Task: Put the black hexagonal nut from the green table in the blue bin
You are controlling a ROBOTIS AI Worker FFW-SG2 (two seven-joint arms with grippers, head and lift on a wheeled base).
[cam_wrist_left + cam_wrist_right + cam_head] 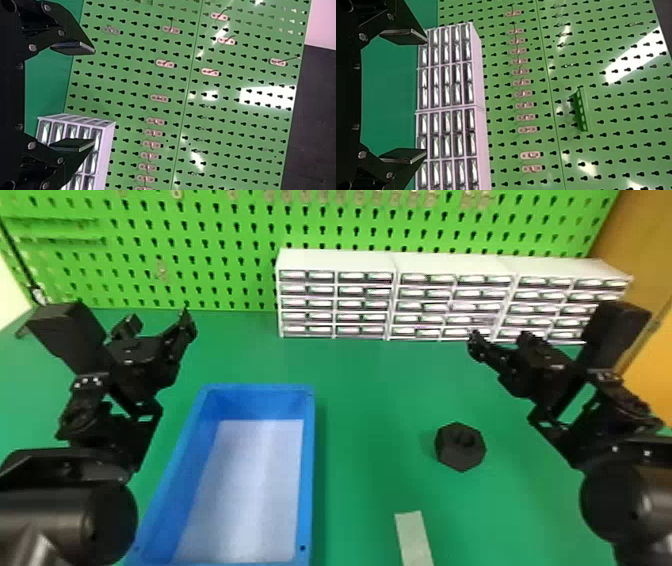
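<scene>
Grasping comes first: the nut [452, 459] lies right of the blue bin [307, 470]; the wide-spread right end effector [426, 97] must descend.

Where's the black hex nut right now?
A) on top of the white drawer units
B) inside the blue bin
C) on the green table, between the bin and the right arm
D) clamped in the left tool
C: the nut sits on the green table, between the blue bin and the right arm.

Black hexagonal nut [460, 457] on green table [370, 405]
</scene>
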